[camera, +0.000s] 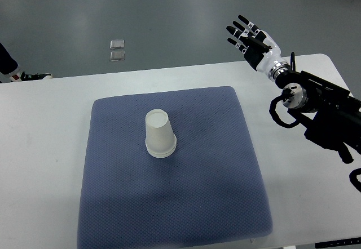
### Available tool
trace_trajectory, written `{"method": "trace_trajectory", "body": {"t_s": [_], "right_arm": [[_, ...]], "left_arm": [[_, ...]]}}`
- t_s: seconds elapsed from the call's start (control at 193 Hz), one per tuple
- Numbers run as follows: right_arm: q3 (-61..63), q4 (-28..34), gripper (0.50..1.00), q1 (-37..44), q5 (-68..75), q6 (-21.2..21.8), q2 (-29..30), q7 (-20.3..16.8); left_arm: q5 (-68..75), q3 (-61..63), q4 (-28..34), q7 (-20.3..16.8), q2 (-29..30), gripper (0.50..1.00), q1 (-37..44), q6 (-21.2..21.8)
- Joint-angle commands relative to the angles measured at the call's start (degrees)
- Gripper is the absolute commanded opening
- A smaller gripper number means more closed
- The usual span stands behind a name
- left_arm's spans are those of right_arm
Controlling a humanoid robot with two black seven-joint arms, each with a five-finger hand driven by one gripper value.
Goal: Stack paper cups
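White paper cups [159, 135] sat stacked upside down on our blue mat [197, 204].
Our right hand [249, 38] hovered beyond the desk [45, 147] edge, fingers spread, holding nothing.

The robot's right arm [321, 105], at the scene's right edge, is built of blocky matte-black housings, with a looped black cable beside a round silver joint. A ribbed silver wrist collar meets the right hand [252, 41], white-shelled, with black segmented fingers [239, 32] banded in white.
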Motion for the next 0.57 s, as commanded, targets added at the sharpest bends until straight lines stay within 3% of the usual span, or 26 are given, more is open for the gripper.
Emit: {"method": "trace_trajectory", "body": {"t_s": [0.0, 0.29, 0.569], "right_arm": [[1.2, 0.0, 0.917, -0.4, 0.0, -0.1, 0.1, 0.4], [1.4, -0.3, 0.917, -1.8, -0.2, -0.3, 0.1, 0.7], [1.4, -0.4, 0.917, -3.3, -0.1, -0.3, 0.1, 3.6]], "left_arm": [[0.1, 0.0, 0.0, 0.1, 0.0, 1.000, 0.0, 0.0], [0.0, 0.0, 0.0, 0.1, 0.0, 1.000, 0.0, 0.1], [0.0, 0.0, 0.0, -0.1, 0.0, 1.000, 0.0, 0.1]]}}
